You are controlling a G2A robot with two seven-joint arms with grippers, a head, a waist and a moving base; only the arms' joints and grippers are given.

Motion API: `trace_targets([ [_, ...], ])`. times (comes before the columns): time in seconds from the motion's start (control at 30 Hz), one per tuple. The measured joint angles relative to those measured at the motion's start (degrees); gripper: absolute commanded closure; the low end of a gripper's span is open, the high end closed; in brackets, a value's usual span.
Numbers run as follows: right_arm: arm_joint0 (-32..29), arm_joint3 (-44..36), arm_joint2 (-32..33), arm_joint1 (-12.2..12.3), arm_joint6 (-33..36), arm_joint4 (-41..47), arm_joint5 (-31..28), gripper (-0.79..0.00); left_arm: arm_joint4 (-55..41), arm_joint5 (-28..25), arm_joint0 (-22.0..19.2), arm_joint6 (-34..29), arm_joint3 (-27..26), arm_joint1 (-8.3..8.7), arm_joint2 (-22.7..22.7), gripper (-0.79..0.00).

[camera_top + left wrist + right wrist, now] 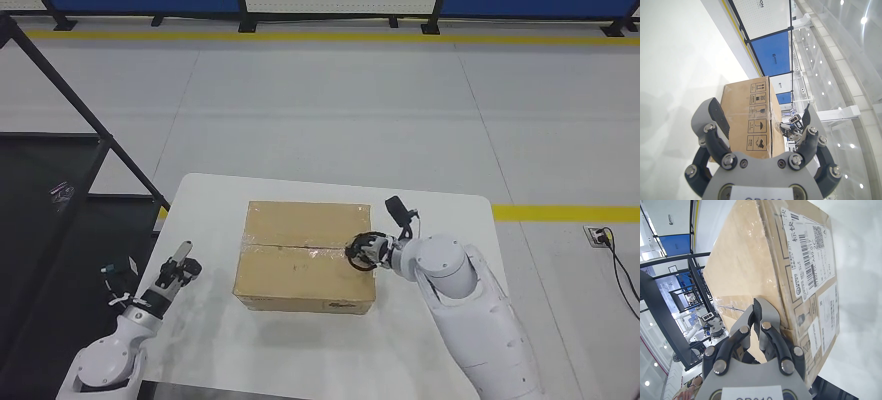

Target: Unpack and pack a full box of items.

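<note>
Brown corrugated cardboard makes the box (305, 262), a rectangular carton that stands in the middle of the frame in the top view, on a white table (215, 205) with rounded corners. Its long axis runs from the left to the right of that frame, and the top flaps are down. We see a seam along this same axis, covered by clear tape (753, 230) that is glossy and wrinkled.

The left gripper (182, 260) is at the lower left of the frame in the top view, apart from the box. Its grey fingers (717, 113) with rough black pads are spread wide. The end face of the box toward it carries a column of black handling symbols (758, 117), each in a square frame with a small caption.

The right gripper (358, 250) is over the right end of the box top, near the seam. Its fingers (768, 311) are pressed together, pad against pad. We cannot tell whether the tip touches the cardboard. On the side face beside it we see a white shipping label (808, 255) with barcodes and a square code, and a smaller label (828, 309) next to it.
</note>
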Motion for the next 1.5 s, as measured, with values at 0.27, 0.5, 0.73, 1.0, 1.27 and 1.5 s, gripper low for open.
trace_targets([
  [0.27,-3.5,-3.1,2.8,0.7,-3.0,1.9,0.5,0.000,0.6,0.5,-0.8,-0.1,-0.2,-0.04,0.7,-0.785],
  [0.5,-6.6,-5.1,5.6,1.1,-9.2,2.8,5.7,0.000,1.0,0.8,-1.8,-0.7,0.2,-0.01,1.1,-0.785],
  [0.73,-14.1,-11.5,11.5,2.0,-9.3,8.6,-1.4,0.000,1.3,1.3,-3.6,-1.9,1.2,-0.01,2.0,-0.785],
  [1.0,-17.1,-13.7,12.4,2.4,-12.5,11.6,-8.0,0.000,1.6,1.6,-6.0,-3.2,2.8,0.06,2.6,-0.785],
  [1.27,-19.6,-15.9,14.3,2.2,-20.1,16.5,-15.7,-0.785,0.8,1.6,-7.0,-4.2,4.8,0.36,1.5,-0.785],
  [1.5,-19.6,-15.9,14.2,2.2,-20.0,16.4,-15.6,-0.498,0.9,1.5,-7.1,-4.5,5.0,0.43,1.3,-0.784],
])
